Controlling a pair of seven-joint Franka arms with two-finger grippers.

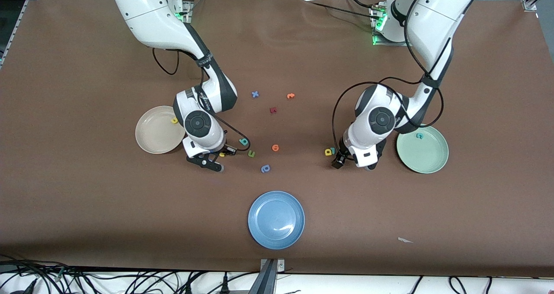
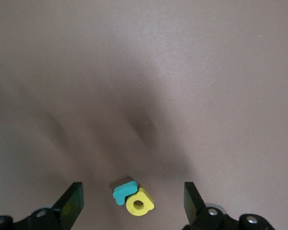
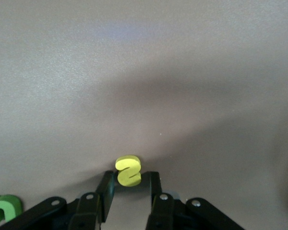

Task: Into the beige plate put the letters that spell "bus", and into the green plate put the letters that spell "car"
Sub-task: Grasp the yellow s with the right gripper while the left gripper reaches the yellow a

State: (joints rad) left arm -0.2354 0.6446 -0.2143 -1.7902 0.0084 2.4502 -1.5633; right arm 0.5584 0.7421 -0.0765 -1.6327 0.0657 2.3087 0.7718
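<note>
while left jaws gape around yellow a (image 2: 139,204), right jaws pinch yellow s (image 3: 128,171).

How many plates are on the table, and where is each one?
3. The beige plate lies toward the right arm's end, the green plate toward the left arm's end, and the blue plate is between them, nearest the front camera. None seems hidden.

A blue plate (image 1: 276,219) sits on the brown table (image 1: 86,198), nearest the front camera. Farther back lie loose foam letters: a periwinkle round one (image 1: 265,169), a green u-shaped one (image 1: 251,154), an orange one (image 1: 275,147), a dark red one (image 1: 273,110), a second orange one (image 1: 290,95) and a blue x (image 1: 255,94). A white scrap (image 1: 405,240) lies toward the left arm's end.
</note>
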